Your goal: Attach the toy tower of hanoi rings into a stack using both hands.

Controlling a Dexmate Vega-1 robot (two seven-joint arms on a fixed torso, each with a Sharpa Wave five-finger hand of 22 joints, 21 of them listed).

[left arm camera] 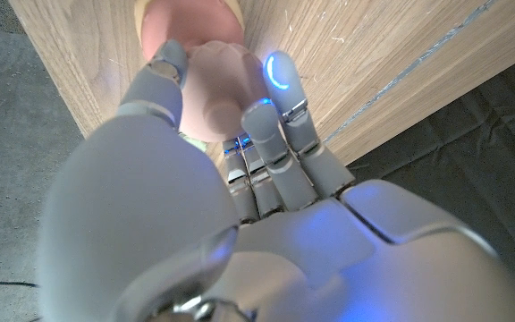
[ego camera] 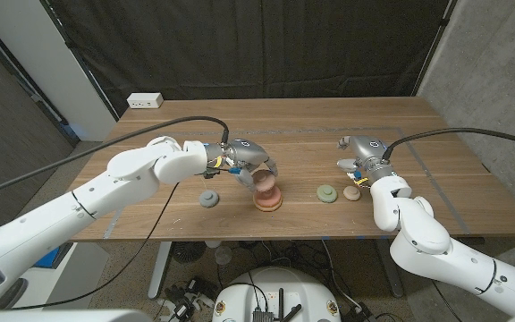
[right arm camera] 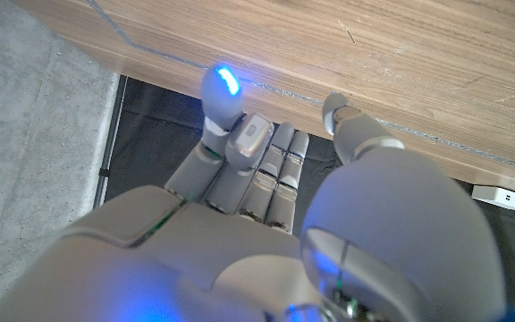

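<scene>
Head view: left hand near table centre, fingers curled down around a pink ring, holding it right over the orange ring; whether the two rings touch, impossible to tell; grey ring lying alone just left of the stack, near the front edge; green ring and tan ring side by side to the right, close below the right hand; right hand's fingers bent downward, nothing seen in them, how far closed hard to tell; bare wooden table open behind both hands up to the far edge. Left wrist view: fingers and thumb wrapped on the pink ring against the wood. Right wrist view: fingers and thumb apart with nothing between them, over the table's edge.
</scene>
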